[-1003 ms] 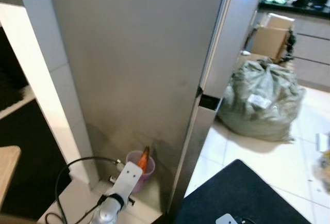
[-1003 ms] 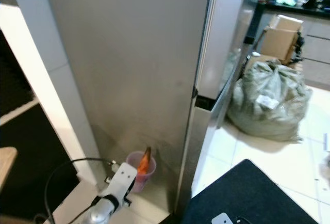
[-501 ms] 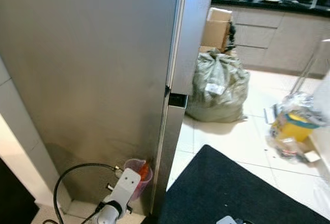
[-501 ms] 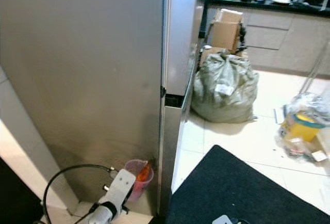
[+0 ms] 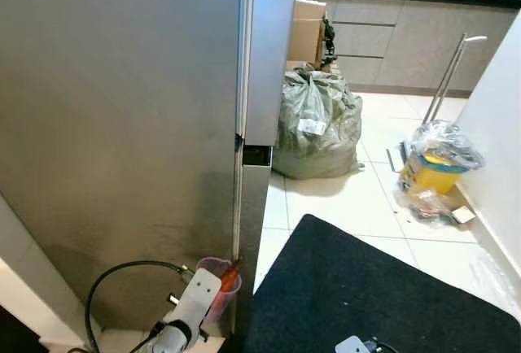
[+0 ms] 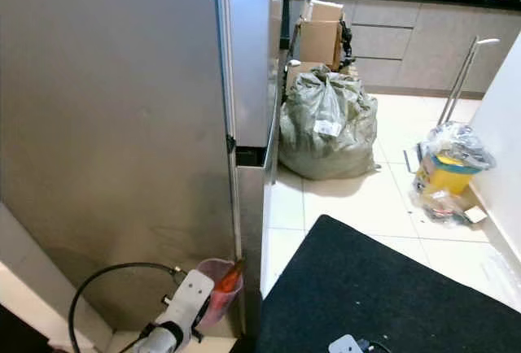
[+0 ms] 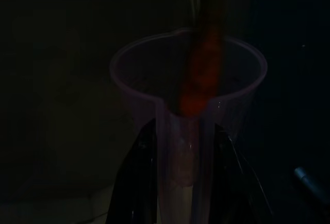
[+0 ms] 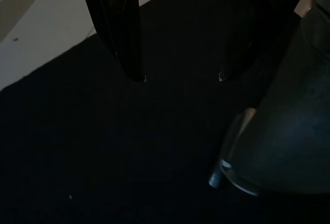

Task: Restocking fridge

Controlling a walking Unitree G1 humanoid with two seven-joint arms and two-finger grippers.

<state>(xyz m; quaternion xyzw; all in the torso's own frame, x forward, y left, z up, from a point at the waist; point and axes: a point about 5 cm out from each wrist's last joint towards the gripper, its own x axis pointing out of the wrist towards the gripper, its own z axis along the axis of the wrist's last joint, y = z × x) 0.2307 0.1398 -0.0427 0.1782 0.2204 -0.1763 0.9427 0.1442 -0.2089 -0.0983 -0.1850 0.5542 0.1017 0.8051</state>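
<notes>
Gripping a pink plastic cup by its handle, left claw is clamped low beside the fridge. Right claw hangs spread above the dark mat. View has swung rightward since a second ago; fridge doors remain shut. Carrot stands near-upright in cup, long axis tilted toward fridge.

shut fridge ahead, sack blocking tiles
</notes>
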